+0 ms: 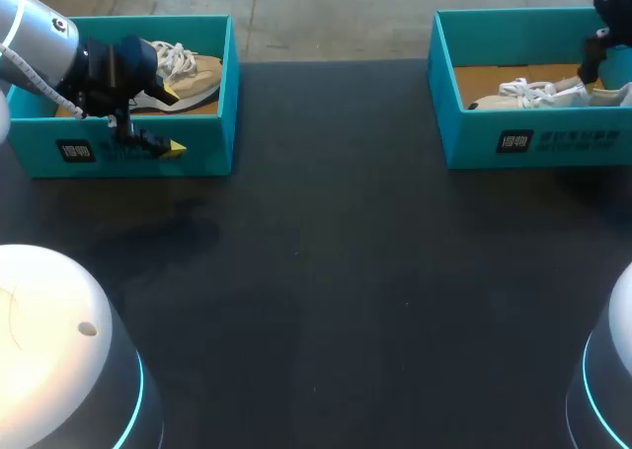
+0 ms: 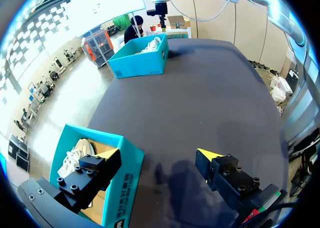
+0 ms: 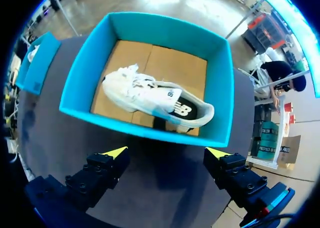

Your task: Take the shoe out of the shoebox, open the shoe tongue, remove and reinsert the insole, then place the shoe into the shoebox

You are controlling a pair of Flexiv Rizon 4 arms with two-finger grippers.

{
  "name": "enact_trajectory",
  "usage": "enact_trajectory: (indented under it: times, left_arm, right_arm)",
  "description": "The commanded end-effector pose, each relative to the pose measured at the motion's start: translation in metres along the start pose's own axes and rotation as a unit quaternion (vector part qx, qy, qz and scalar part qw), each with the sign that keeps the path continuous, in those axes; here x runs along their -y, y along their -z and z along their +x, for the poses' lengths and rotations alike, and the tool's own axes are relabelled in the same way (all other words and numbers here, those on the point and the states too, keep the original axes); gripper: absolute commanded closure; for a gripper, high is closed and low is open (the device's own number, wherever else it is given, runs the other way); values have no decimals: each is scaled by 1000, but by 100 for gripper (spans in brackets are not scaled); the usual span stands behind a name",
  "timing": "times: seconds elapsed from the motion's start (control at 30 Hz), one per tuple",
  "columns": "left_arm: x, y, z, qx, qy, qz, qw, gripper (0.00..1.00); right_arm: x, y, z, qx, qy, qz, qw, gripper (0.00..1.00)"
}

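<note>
A teal shoebox (image 1: 209, 145) at the table's far left holds a beige shoe (image 1: 194, 72) with white laces. My left gripper (image 1: 171, 121) hovers open over this box's front wall, one finger above the inside and one outside; in the left wrist view the gripper (image 2: 159, 155) straddles the wall (image 2: 125, 180) beside the shoe (image 2: 75, 155). A second teal shoebox (image 1: 553, 138) at the far right holds a white shoe (image 1: 538, 94). My right arm (image 1: 600, 35) hangs above it. In the right wrist view the right gripper (image 3: 166, 153) is open and empty, above the near wall (image 3: 145, 128), with the white shoe (image 3: 155, 100) ahead.
The dark tabletop (image 1: 346, 271) stretches between the two boxes and toward the front edge. Two white, rounded robot bases (image 1: 59, 350) stand at the near corners.
</note>
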State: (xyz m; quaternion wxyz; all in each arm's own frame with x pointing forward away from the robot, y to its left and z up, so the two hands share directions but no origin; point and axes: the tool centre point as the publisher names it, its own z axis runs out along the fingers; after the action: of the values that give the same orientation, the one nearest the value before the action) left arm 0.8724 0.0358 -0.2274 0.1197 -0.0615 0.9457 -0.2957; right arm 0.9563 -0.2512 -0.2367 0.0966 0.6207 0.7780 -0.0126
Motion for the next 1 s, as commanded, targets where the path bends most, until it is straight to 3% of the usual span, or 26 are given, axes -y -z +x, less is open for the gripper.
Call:
enact_trajectory:
  times: [0.03, 0.27, 0.63, 0.73, 0.83, 1.0]
  left_arm:
    - [0, 0, 0, 0, 0, -2, 1000, 0]
    - [0, 0, 0, 0, 0, -2, 1000, 0]
    - [0, 0, 0, 0, 0, -2, 1000, 0]
    - [0, -1, -10, 4, 9, -8, 1000, 0]
    - [-1, -4, -23, 14, 24, -41, 999, 0]
    - [-4, -5, -58, 44, 93, -81, 991, 0]
  right_arm:
    - [15, 9, 15, -1, 20, -1, 1000, 0]
    - [40, 15, 57, -35, 96, 7, 995, 0]
    - [40, 15, 57, -35, 96, 7, 995, 0]
    - [40, 15, 57, -35, 96, 7, 995, 0]
    - [40, 15, 57, -35, 96, 7, 995, 0]
    - [40, 15, 57, -35, 96, 7, 995, 0]
